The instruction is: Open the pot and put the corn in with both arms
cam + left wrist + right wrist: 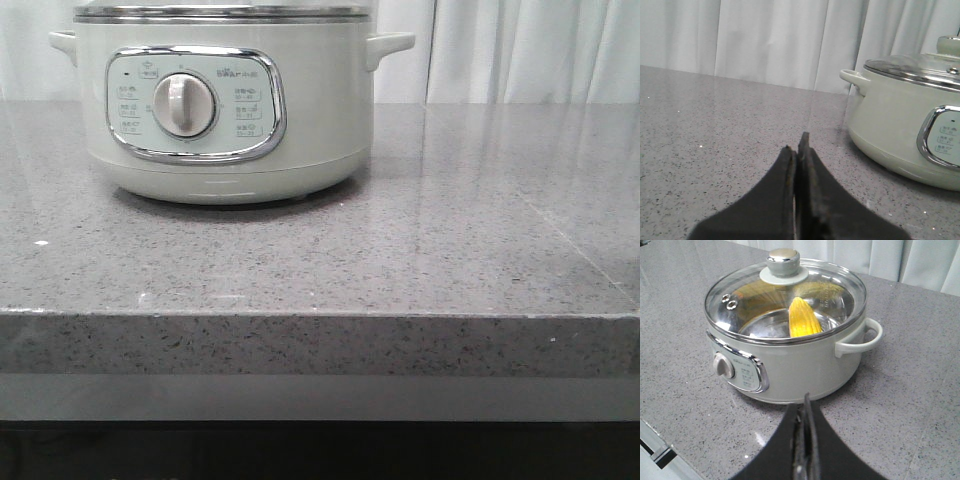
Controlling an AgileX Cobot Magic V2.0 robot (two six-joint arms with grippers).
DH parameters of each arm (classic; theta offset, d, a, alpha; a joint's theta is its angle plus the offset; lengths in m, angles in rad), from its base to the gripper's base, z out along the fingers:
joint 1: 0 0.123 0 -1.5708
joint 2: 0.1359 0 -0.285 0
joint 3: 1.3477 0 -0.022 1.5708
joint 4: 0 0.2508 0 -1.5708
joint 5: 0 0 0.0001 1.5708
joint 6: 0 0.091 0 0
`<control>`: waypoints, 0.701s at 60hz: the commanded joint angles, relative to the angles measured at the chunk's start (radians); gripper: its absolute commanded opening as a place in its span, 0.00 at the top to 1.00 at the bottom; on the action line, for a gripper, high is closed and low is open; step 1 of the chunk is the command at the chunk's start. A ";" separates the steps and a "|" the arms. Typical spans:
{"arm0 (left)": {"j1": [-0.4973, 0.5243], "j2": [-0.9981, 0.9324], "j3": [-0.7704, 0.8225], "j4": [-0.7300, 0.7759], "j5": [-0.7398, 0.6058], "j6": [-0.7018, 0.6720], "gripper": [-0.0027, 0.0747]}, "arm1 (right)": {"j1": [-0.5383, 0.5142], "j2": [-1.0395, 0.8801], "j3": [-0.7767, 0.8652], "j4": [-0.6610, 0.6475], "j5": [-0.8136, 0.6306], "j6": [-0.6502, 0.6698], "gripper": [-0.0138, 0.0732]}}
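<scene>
Both grippers — left (pixel 797 150), right (pixel 805 412) — show fingers pressed together, empty, above the grey speckled counter (pixel 480 250). Beyond sits the pot (pixel 225 100), glass lid (pixel 785 297) on, corn (pixel 804 318) inside; panel labels around 1 dial (pixel 184 106) are too small to read.

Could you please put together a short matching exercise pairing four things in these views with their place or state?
Things:
1. corn
2. lid
3. left pincer
4. dial

Place or state:
A. shut and empty, off to the pot's side
B. closed on the pot, glass with a knob on top
C. centre of the chrome-framed control panel
D. inside the pot, seen through the glass

Pairs: 1-D, 2-B, 3-A, 4-C
</scene>
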 commanded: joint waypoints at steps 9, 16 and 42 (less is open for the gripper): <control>-0.007 -0.015 0.011 0.001 -0.083 -0.001 0.99 | -0.020 -0.034 -0.007 -0.016 -0.074 -0.008 0.98; -0.007 -0.015 0.011 0.001 -0.083 -0.001 0.99 | -0.114 -0.119 0.060 -0.018 -0.100 -0.007 0.98; -0.007 -0.015 0.011 0.001 -0.083 -0.001 0.99 | -0.440 -0.563 0.504 -0.019 -0.288 -0.008 0.98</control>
